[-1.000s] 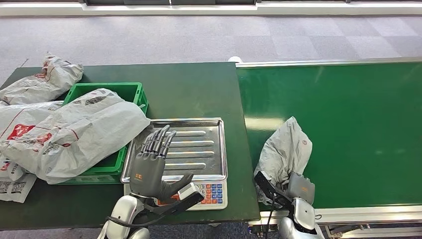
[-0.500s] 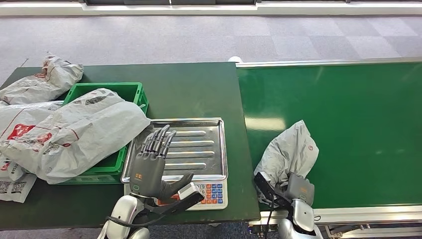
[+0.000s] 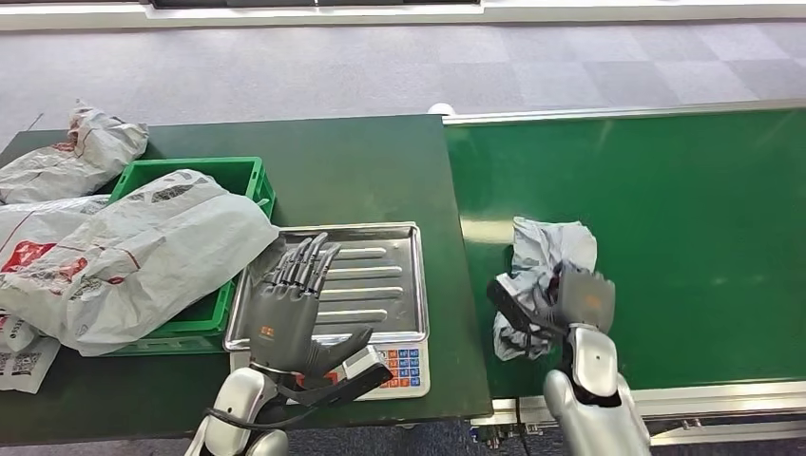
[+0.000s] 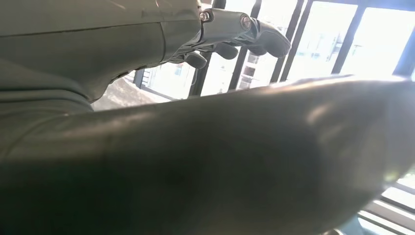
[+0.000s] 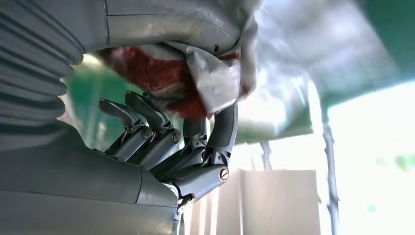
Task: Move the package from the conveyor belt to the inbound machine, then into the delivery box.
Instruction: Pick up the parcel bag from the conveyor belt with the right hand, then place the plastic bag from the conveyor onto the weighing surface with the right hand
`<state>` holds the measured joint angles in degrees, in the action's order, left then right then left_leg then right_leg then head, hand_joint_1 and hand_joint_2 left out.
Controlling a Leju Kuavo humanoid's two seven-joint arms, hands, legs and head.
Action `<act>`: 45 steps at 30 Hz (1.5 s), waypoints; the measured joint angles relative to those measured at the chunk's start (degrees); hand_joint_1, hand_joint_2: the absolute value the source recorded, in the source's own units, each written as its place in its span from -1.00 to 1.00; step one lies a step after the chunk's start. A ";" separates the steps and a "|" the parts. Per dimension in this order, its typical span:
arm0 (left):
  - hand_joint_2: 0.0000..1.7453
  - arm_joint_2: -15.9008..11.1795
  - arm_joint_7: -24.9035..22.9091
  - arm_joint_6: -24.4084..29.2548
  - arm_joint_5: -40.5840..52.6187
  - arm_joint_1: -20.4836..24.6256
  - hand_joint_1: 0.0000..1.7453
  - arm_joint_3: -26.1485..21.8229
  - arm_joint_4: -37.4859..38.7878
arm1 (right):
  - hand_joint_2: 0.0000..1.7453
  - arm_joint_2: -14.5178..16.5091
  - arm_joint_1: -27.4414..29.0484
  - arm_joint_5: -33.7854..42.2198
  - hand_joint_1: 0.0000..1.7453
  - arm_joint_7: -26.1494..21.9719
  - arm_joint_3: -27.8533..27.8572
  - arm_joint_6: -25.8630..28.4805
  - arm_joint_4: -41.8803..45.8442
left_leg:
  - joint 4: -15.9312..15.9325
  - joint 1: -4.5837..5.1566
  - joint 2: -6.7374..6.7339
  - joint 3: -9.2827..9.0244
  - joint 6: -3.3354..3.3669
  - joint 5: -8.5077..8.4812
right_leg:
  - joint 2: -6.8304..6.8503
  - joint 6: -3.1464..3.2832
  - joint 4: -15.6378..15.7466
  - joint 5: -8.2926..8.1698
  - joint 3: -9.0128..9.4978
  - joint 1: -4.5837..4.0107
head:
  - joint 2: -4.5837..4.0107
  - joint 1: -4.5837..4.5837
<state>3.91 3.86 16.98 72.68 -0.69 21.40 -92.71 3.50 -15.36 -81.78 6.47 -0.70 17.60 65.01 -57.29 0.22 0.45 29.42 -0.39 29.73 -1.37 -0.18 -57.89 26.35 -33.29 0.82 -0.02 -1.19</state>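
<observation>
A crumpled grey plastic package [image 3: 544,264] lies at the near left corner of the green conveyor belt [image 3: 684,218]. My right hand [image 3: 575,302] grips its near end; in the right wrist view the fingers [image 5: 161,142] curl around grey and red plastic [image 5: 195,73]. The inbound machine is a scale with a steel tray [image 3: 366,275] and a keypad [image 3: 404,366] on the dark table. My left hand [image 3: 290,309] stands raised over the tray's near left part, fingers straight and apart, holding nothing. The green delivery box [image 3: 238,180] sits left of the scale.
A large grey bag [image 3: 143,252] lies across the green box and spills over its left side. More grey bags [image 3: 71,157] are piled at the table's far left. The belt's metal rail [image 3: 703,394] runs along the near edge.
My right hand has risen and moved forward with the package, which is bunched up and lifted at its near end. The left hand has stayed put. The camera has tilted slightly.
</observation>
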 joint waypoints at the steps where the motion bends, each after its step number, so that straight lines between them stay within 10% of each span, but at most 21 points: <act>1: -1.00 0.09 0.21 0.01 -0.10 0.19 -1.00 0.00 0.06 | 1.00 -0.54 -2.35 0.02 1.00 0.36 -1.22 -0.93 1.36 | 0.00 0.00 0.00 -0.07 0.00 -0.07 | -0.01 0.00 0.00 -0.05 -0.05 -0.01 | 0.00 0.01; 20: -1.00 0.32 2.83 1.20 -2.60 2.44 -1.00 0.00 2.28 | 1.00 -3.00 -18.87 8.14 1.00 -1.84 -19.38 -1.89 1.28 | 0.01 -0.04 0.24 0.03 -0.03 -0.20 | 0.15 0.02 -0.03 -0.10 -0.12 -0.03 | 0.00 -0.01; 32: -1.00 0.68 0.63 6.36 -3.00 3.51 -1.00 0.05 2.78 | 1.00 8.97 -26.87 14.56 1.00 -8.85 -29.93 1.01 -14.62 | 0.02 -0.16 0.28 0.10 -0.10 -0.24 | 0.16 0.10 -0.13 -0.07 -0.27 -0.17 | 0.00 0.00; 45: -1.00 1.75 2.06 19.36 -8.81 -0.17 -1.00 -5.79 -2.09 | 1.00 16.69 -21.87 31.37 1.00 -12.39 -39.90 -2.76 -15.00 | 0.03 -0.19 0.34 0.16 -0.12 -0.22 | 0.21 0.17 -0.12 -0.01 -0.28 -0.19 | 0.00 0.00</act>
<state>5.66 5.92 36.34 63.87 -0.85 15.61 -94.81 20.19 -37.23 -50.41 -5.92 -40.60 14.84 50.00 -57.26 0.04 0.79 29.58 -0.52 29.51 -1.16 -0.02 -58.01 26.34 -33.57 0.63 -0.02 -1.19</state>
